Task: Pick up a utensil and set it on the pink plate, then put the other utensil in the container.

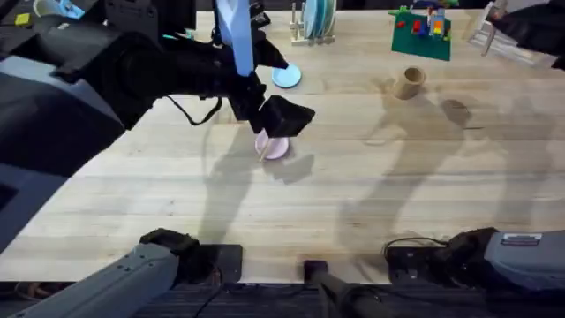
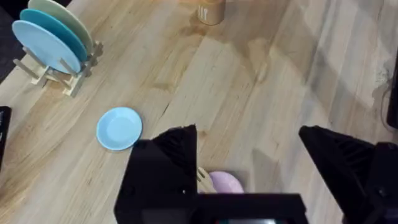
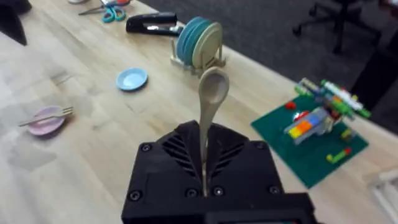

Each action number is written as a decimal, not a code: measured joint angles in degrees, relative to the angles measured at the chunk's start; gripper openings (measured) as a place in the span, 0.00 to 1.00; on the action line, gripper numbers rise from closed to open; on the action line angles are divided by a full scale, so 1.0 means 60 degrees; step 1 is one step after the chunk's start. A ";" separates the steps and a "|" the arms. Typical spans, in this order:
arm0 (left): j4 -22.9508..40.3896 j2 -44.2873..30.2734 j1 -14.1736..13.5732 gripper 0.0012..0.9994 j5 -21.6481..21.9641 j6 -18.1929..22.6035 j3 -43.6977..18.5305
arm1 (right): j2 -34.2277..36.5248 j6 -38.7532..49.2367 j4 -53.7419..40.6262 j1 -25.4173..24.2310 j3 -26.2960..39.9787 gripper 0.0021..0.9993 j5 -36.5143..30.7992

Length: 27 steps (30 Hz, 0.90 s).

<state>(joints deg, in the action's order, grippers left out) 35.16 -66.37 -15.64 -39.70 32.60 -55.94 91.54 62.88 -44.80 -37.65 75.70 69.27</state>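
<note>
In the overhead view the left arm reaches across the wooden surface (image 1: pixel 371 203) and its left hand (image 1: pixel 281 124) hangs just above the pink plate (image 1: pixel 275 148), where a pale sliver of the fork (image 1: pixel 263 147) lies at the plate's left edge. The light blue plate (image 1: pixel 287 76) sits beyond it, and the container (image 1: pixel 409 82) stands upright well off to the right, near a green brick board (image 1: pixel 422 35). In the left wrist view the left hand's fingers (image 2: pixel 177 152) are spread wide, with the pink plate (image 2: pixel 225 183) and the fork's tines (image 2: pixel 204 179) between them, below; the light blue plate (image 2: pixel 119 128) lies near, a plate rack (image 2: pixel 59 43) farther off, and the container (image 2: pixel 210 11) beyond. In the right wrist view the right hand (image 3: pixel 204 186) is pressed together on the handle of the spoon (image 3: pixel 211 99), bowl pointing away; far off the fork (image 3: pixel 46 116) lies across the pink plate (image 3: pixel 45 122).
</note>
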 joint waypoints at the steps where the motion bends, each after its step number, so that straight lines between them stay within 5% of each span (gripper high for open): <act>1: 0.0002 0.0000 0.0000 1.00 0.0000 0.0000 0.0000 | 0.0148 0.0055 0.0229 0.0000 0.0000 0.03 0.0168; 12: -0.0004 0.0000 0.0000 1.00 -0.0005 0.0000 0.0000 | 0.1780 0.0290 0.2030 0.0327 0.0000 0.03 0.1227; 27: 0.0000 0.0000 0.0000 1.00 0.0011 0.0000 0.0000 | 0.2722 0.0317 0.2977 0.1352 0.0004 0.03 0.0966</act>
<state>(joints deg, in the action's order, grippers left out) 35.16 -66.37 -15.64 -39.64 32.60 -55.94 107.87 64.78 -26.93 -29.54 75.72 75.07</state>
